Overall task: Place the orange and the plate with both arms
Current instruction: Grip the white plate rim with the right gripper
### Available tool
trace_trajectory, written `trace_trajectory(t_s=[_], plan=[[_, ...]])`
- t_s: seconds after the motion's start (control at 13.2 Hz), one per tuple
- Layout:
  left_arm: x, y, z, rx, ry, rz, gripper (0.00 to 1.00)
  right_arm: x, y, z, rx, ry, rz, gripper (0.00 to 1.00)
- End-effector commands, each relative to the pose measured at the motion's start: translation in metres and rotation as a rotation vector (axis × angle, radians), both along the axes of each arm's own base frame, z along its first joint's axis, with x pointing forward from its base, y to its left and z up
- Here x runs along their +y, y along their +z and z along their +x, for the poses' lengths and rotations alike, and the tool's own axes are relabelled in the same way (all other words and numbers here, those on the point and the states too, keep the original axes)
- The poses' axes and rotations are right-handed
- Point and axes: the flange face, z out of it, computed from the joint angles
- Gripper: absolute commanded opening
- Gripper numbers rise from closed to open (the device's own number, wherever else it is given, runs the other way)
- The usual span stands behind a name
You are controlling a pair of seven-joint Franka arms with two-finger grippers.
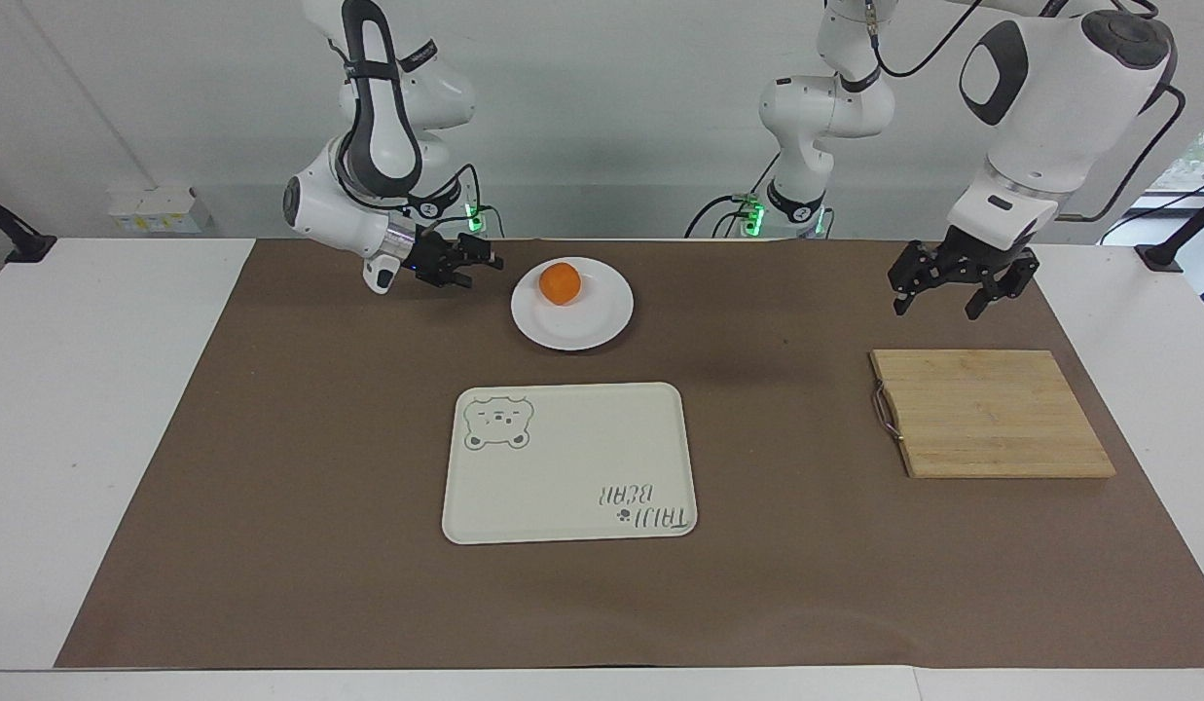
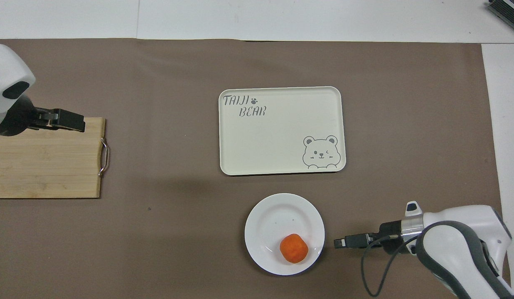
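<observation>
Just beside the right tool (image 1: pixel 478 265), open and empty, the orange (image 1: pixel 560 283) sits on the plate (image 1: pixel 602 326).

You're looking at a robotics lab: two white arms (image 1: pixel 387 146) mounted at a white table (image 1: pixel 105 409), brown paper mat (image 1: pixel 271 487) laid out, bare walls, loose cables (image 1: pixel 728 209), green status lights.
</observation>
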Motion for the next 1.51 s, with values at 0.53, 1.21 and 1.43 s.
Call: trace_trajectory(t_s=[0.53, 1.21, 1.43], plan=[[0.007, 0.003, -0.017, 0.069, 0.048, 0.027, 1.00, 0.041, -0.049, -0.011, -0.019, -0.088, 0.030, 1.00], [0.013, 0.004, -0.015, 0.060, 0.025, 0.032, 1.00, 0.043, -0.048, -0.012, 0.085, -0.166, 0.026, 0.07], [0.013, 0.005, -0.015, 0.059, 0.025, 0.032, 1.00, 0.045, -0.049, -0.009, 0.085, -0.160, 0.025, 0.00]])
